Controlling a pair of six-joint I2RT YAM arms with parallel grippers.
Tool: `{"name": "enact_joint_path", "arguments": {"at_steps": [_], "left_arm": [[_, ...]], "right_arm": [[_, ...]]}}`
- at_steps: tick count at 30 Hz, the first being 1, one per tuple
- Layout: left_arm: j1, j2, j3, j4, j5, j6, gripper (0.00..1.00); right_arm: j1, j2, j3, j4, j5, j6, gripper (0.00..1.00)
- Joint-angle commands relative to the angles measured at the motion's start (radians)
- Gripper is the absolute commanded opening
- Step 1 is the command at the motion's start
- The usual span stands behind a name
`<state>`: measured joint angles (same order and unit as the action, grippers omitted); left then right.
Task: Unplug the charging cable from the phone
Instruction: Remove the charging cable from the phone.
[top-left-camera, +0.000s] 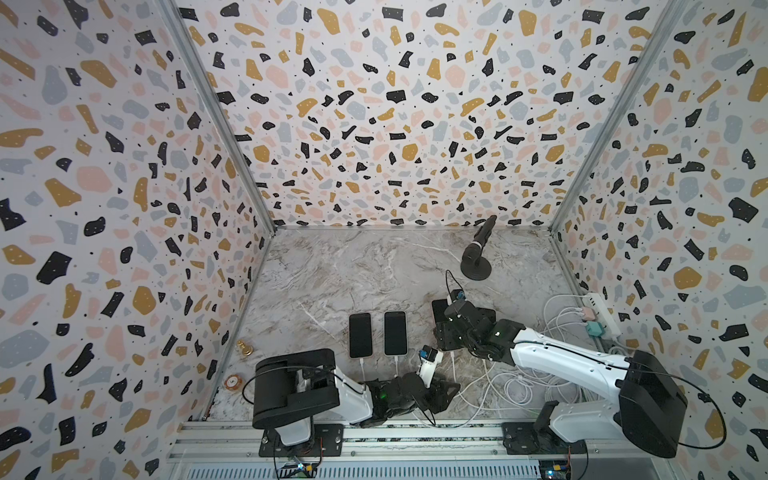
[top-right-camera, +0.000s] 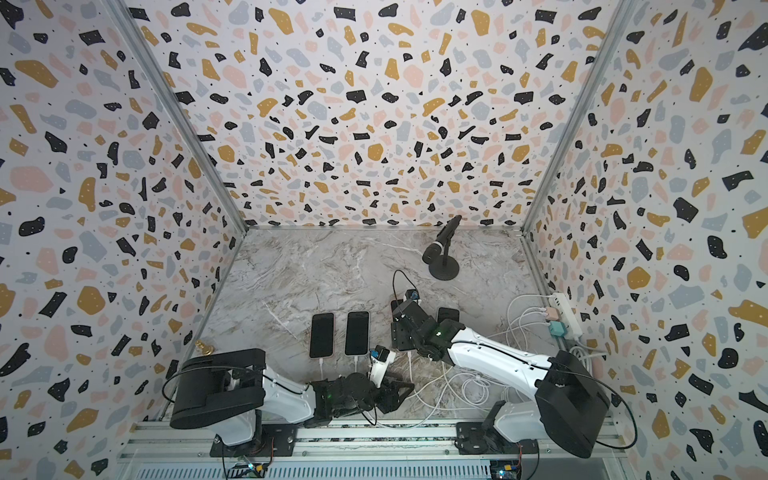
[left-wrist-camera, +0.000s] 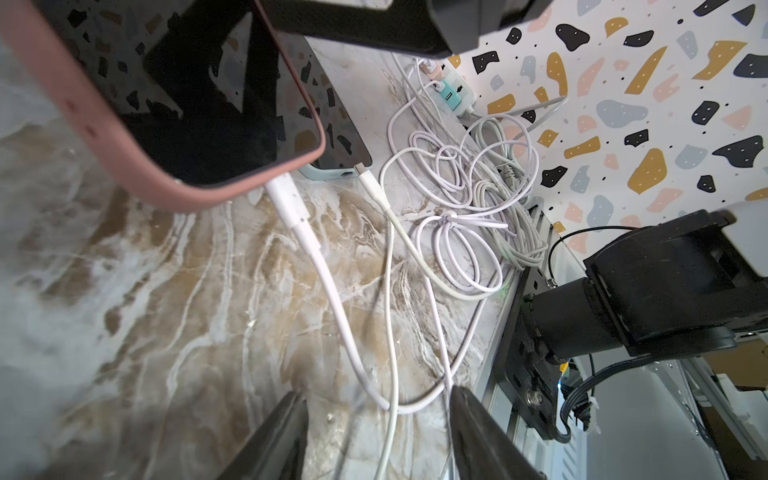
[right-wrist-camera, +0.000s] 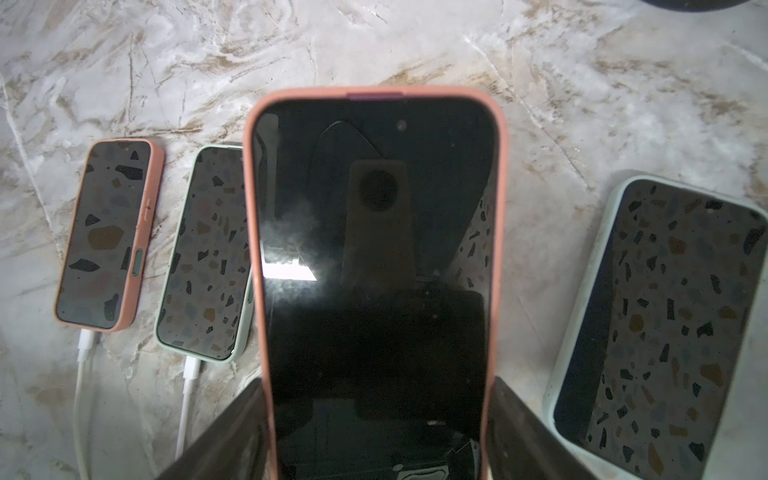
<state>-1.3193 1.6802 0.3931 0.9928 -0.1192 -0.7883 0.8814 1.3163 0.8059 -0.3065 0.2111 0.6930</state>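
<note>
Where the right end effector (right-wrist-camera: 378, 380) grips the phone (right-wrist-camera: 374, 232) — its base is cropped.

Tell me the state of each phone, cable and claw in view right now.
held pink phone: gripped at its sides, cable plugged in
charging cable: seated in the held pink phone
right claw: shut on the held pink phone
left claw: open, empty
second pink phone: flat, plugged in
neighbouring mint phone: flat, plugged in
lone mint phone: flat, unplugged, loose plug beside it
</note>
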Motion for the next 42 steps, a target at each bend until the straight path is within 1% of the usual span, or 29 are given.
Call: {"name": "enact_joint_path", "arguments": {"at_steps": [1, 4, 9, 14, 17, 20, 27, 32, 42], "left_arm": [[0.027, 0.026, 0.013, 0.079, 0.038, 0.008, 0.55], [0.035, 0.040, 0.019, 0.091, 0.060, 0.020, 0.52], [0.041, 0.051, 0.025, 0.093, 0.063, 0.044, 0.50], [0.047, 0.068, 0.029, 0.120, 0.077, 0.050, 0.48], [0.053, 0.075, 0.032, 0.130, 0.091, 0.049, 0.44], [0.057, 0.080, 0.035, 0.135, 0.095, 0.052, 0.43], [0.078, 0.078, 0.036, 0.169, 0.062, 0.065, 0.43], [0.089, 0.077, 0.064, 0.147, 0.080, 0.091, 0.41], [0.126, 0.072, 0.099, 0.126, 0.107, 0.106, 0.39]], "right_arm": [[0.004, -0.051, 0.005, 0.021, 0.016, -0.020, 0.00], [0.004, -0.056, -0.001, 0.039, -0.003, -0.028, 0.00], [0.005, -0.061, 0.000, 0.036, -0.004, -0.032, 0.00], [0.005, -0.062, 0.007, 0.024, -0.002, -0.038, 0.00], [0.005, -0.067, 0.006, 0.029, -0.006, -0.045, 0.00], [0.005, -0.075, 0.001, 0.027, -0.002, -0.045, 0.00], [0.005, -0.078, 0.000, 0.029, -0.005, -0.045, 0.00], [0.004, -0.086, 0.003, 0.015, -0.005, -0.055, 0.00], [0.005, -0.094, -0.017, 0.029, -0.027, -0.060, 0.00]]}}
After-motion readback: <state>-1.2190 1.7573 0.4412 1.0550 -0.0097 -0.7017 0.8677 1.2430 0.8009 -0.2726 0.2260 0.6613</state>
